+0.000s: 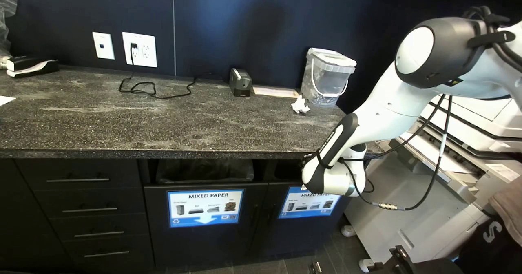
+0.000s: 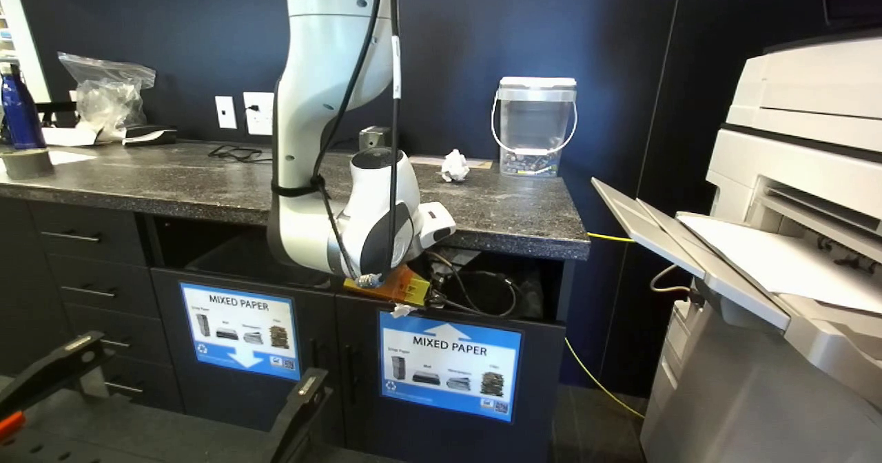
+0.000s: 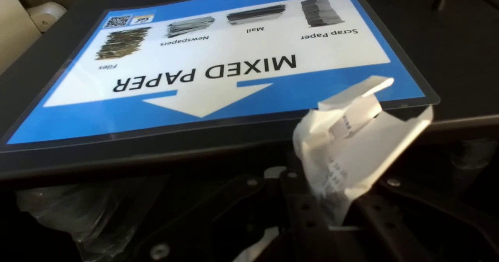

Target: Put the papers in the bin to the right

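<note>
Paper wad one (image 3: 347,149) is clamped in the claw (image 3: 337,203) at the bin's (image 2: 541,346) lip; above the bin, the tabletop (image 2: 524,208) bears wad two (image 2: 455,166) and one bucket (image 2: 534,122); to its right, one printer (image 2: 792,153).

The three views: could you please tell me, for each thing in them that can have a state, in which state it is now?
gripper, shut on the held paper
held paper, crumpled, not yet let go
bin on the right, slot open
loose paper, crumpled, lying on the counter
clear bucket, upright
drawers, shut
black cord, plugged into the wall outlet
blue bottle, upright
</note>
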Motion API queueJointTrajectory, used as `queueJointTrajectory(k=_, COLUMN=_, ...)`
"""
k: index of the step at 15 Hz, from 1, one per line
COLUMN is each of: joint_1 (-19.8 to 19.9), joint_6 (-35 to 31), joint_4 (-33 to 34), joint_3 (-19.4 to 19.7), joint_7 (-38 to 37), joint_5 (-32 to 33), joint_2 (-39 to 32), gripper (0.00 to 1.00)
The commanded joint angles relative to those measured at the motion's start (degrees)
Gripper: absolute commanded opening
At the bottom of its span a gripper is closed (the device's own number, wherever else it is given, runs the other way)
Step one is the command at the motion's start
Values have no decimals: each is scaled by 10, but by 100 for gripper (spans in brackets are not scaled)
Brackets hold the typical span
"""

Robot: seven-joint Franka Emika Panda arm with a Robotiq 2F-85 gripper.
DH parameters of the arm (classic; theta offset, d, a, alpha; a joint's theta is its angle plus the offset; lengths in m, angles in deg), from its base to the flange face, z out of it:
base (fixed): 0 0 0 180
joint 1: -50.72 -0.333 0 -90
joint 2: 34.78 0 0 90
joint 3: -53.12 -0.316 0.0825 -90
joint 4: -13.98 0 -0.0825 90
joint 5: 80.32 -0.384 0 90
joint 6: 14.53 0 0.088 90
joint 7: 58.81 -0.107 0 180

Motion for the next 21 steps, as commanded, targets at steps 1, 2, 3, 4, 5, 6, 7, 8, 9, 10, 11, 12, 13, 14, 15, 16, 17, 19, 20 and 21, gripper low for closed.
queueJointTrajectory(k=1, joint_1=36, joint_6=-49, joint_4=35, joint_3=-23, joint_7=-10, joint_5=39, joint_2=-15, gripper=12)
queueJointTrajectory(k=2, joint_1=46, joint_6=-57, joint_4=36, joint_3=-30, joint_7=-13, joint_5=49, joint_2=-19, gripper=12)
queueJointTrajectory(k=3, joint_1=56, joint_6=-66, joint_4=35, joint_3=-37, joint_7=-15, joint_5=61, joint_2=-23, gripper=12)
queueJointTrajectory(k=4, joint_1=62, joint_6=-73, joint_4=30, joint_3=-41, joint_7=-17, joint_5=69, joint_2=-25, gripper=12)
queueJointTrajectory(k=5, joint_1=72, joint_6=-92, joint_4=20, joint_3=-47, joint_7=-17, joint_5=82, joint_2=-26, gripper=13)
queueJointTrajectory(k=6, joint_1=76, joint_6=-110, joint_4=15, joint_3=-48, joint_7=-18, joint_5=90, joint_2=-28, gripper=12)
queueJointTrajectory(k=7, joint_1=82, joint_6=-134, joint_4=11, joint_3=-50, joint_7=-17, joint_5=105, joint_2=-32, gripper=12)
queueJointTrajectory(k=8, joint_1=81, joint_6=-161, joint_4=10, joint_3=-45, joint_7=-16, joint_5=113, joint_2=-39, gripper=12)
queueJointTrajectory(k=9, joint_1=86, joint_6=-185, joint_4=11, joint_3=-46, joint_7=-21, joint_5=126, joint_2=-45, gripper=12)
queueJointTrajectory(k=10, joint_1=85, joint_6=-204, joint_4=16, joint_3=-44, joint_7=-24, joint_5=132, joint_2=-53, gripper=12)
queueJointTrajectory(k=11, joint_1=87, joint_6=-216, joint_4=20, joint_3=-44, joint_7=-30, joint_5=143, joint_2=-60, gripper=12)
queueJointTrajectory(k=12, joint_1=87, joint_6=-225, joint_4=25, joint_3=-44, joint_7=-35, joint_5=151, joint_2=-68, gripper=12)
queueJointTrajectory(k=13, joint_1=86, joint_6=-231, joint_4=29, joint_3=-44, joint_7=-40, joint_5=158, joint_2=-76, gripper=12)
queueJointTrajectory(k=14, joint_1=84, joint_6=-237, joint_4=33, joint_3=-44, joint_7=-44, joint_5=163, joint_2=-84, gripper=12)
queueJointTrajectory(k=15, joint_1=84, joint_6=-242, joint_4=38, joint_3=-45, joint_7=-48, joint_5=169, joint_2=-92, gripper=12)
queueJointTrajectory(k=16, joint_1=84, joint_6=-244, joint_4=44, joint_3=-44, joint_7=-51, joint_5=172, joint_2=-98, gripper=12)
queueJointTrajectory(k=17, joint_1=82, joint_6=-246, joint_4=53, joint_3=-43, joint_7=-52, joint_5=176, joint_2=-106, gripper=12)
queueJointTrajectory(k=19, joint_1=80, joint_6=-242, joint_4=74, joint_3=-41, joint_7=-54, joint_5=179, joint_2=-117, gripper=12)
queueJointTrajectory(k=20, joint_1=77, joint_6=-238, joint_4=86, joint_3=-40, joint_7=-53, joint_5=180, joint_2=-123, gripper=12)
queueJointTrajectory(k=21, joint_1=76, joint_6=-237, joint_4=97, joint_3=-40, joint_7=-53, joint_5=181, joint_2=-128, gripper=12)
